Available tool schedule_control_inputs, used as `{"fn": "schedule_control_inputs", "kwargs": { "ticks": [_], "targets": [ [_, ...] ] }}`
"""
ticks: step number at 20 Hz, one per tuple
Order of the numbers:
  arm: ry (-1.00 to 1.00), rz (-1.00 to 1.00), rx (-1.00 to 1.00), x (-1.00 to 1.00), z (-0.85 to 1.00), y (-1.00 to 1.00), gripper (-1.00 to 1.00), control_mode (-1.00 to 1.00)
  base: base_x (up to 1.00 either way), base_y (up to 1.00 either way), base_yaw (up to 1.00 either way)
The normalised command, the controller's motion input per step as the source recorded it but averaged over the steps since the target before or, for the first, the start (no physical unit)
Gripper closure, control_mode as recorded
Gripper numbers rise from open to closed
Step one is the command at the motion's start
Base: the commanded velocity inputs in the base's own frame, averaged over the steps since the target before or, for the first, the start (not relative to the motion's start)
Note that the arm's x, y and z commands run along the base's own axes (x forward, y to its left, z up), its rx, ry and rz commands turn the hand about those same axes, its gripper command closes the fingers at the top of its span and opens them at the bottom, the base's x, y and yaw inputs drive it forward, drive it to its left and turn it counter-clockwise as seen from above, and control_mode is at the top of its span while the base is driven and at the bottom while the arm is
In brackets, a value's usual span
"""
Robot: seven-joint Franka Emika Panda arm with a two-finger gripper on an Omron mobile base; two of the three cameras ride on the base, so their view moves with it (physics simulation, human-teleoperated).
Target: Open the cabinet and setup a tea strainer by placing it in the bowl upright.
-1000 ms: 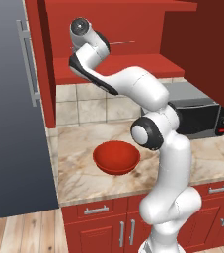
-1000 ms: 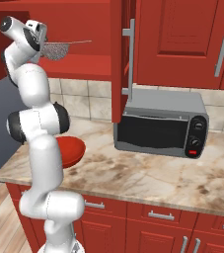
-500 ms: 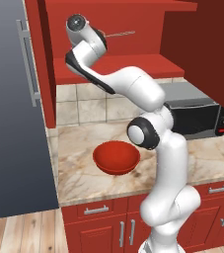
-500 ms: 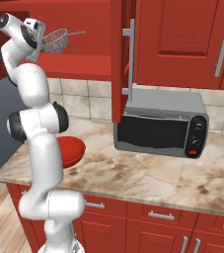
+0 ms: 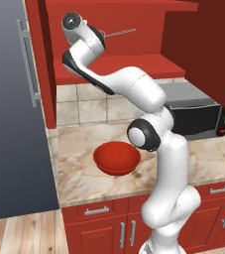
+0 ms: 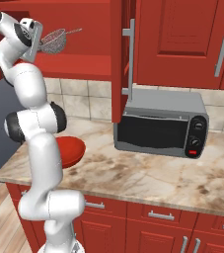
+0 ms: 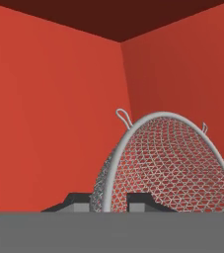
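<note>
The bowl (image 5: 117, 158) rests on the counter (image 5: 79, 178), left of the microwave (image 5: 196, 111) and below the open cabinet (image 5: 134, 64), where the tea strainer's handle (image 5: 120, 33) projects beside the raised arm.

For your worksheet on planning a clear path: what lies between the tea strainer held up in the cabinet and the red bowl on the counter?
In the left base view, the cabinet shelf and the robot's own arm lie between the tea strainer and the bowl.
</note>
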Motion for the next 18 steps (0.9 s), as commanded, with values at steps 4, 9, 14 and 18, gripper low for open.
{"fn": "schedule_control_inputs", "kwargs": {
  "ticks": [4,9,14,18],
  "targets": [
    [-0.03,-0.08,0.0,-0.59,0.0,-0.07,1.0,-1.0,0.0,0.0,0.0],
    [0.0,-0.09,0.0,-0.47,-0.16,-0.25,1.0,-1.0,0.0,0.0,0.0],
    [0.0,-0.1,0.0,-0.31,-0.22,-0.48,1.0,-1.0,0.0,0.0,0.0],
    [0.0,-0.1,0.0,-0.39,-0.03,-0.54,1.0,-1.0,0.0,0.0,0.0]
  ]
}}
